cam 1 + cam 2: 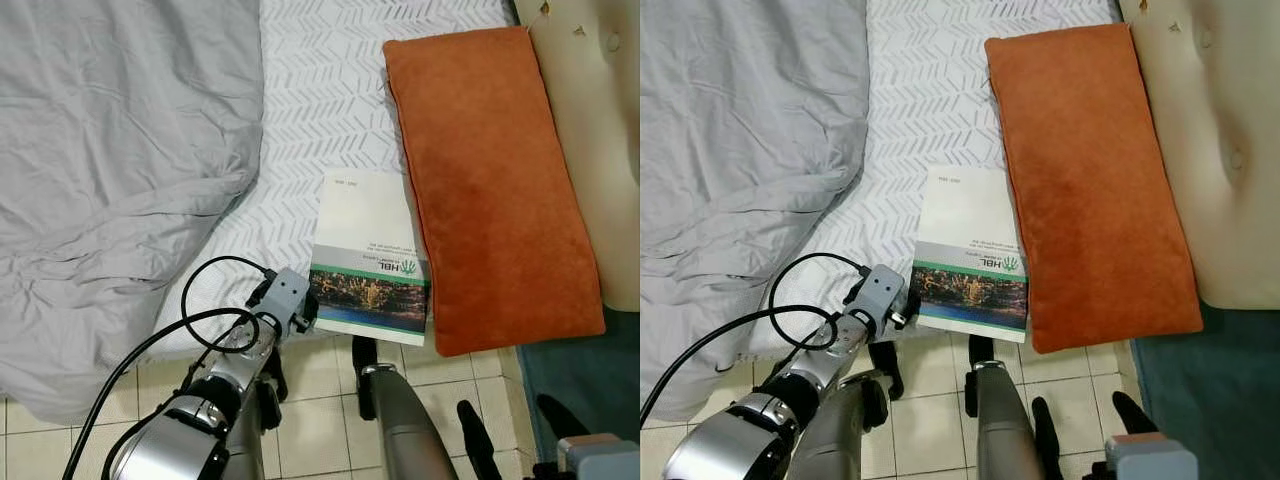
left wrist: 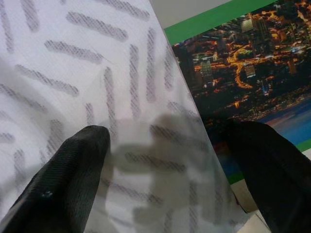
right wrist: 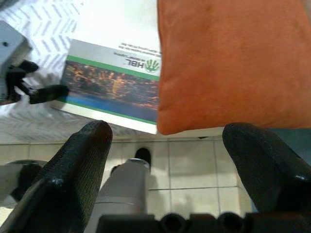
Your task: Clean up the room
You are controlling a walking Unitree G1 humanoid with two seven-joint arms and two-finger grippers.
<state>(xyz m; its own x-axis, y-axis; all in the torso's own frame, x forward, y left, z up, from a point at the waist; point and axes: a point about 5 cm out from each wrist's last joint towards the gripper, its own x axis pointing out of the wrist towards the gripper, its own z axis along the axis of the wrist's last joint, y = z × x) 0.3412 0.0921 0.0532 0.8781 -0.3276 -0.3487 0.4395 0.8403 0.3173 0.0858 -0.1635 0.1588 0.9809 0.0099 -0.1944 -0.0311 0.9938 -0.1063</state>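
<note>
A thin white booklet with a green stripe and a night-city photo on its cover (image 1: pixel 368 262) lies flat on the bed, its photo end at the mattress edge nearest the robot. Its long side at 3 o'clock touches a rust-orange rectangular velvet cushion (image 1: pixel 489 175), which runs lengthwise up the bed and slightly overhangs the same edge.

The left hand (image 2: pixel 165 160) is at the booklet's corner at 7 o'clock, its two black fingers (image 2: pixel 73 179) spread apart: one rests on the white sheet with grey chevron pattern (image 1: pixel 310 90), the other over the photo part of the cover. Nothing is pinched between them.

The right hand (image 3: pixel 167 160) hangs higher, above the pale tiled floor (image 1: pixel 320 400) in front of the bed, fingers spread wide and holding nothing, facing the booklet and the cushion's near end.

A crumpled grey duvet (image 1: pixel 110 170) covers the bed toward 9 o'clock. A cream padded headboard (image 1: pixel 1215 150) stands at 3 o'clock of the cushion, with a dark teal rug (image 1: pixel 1210 400) below it on the floor.
</note>
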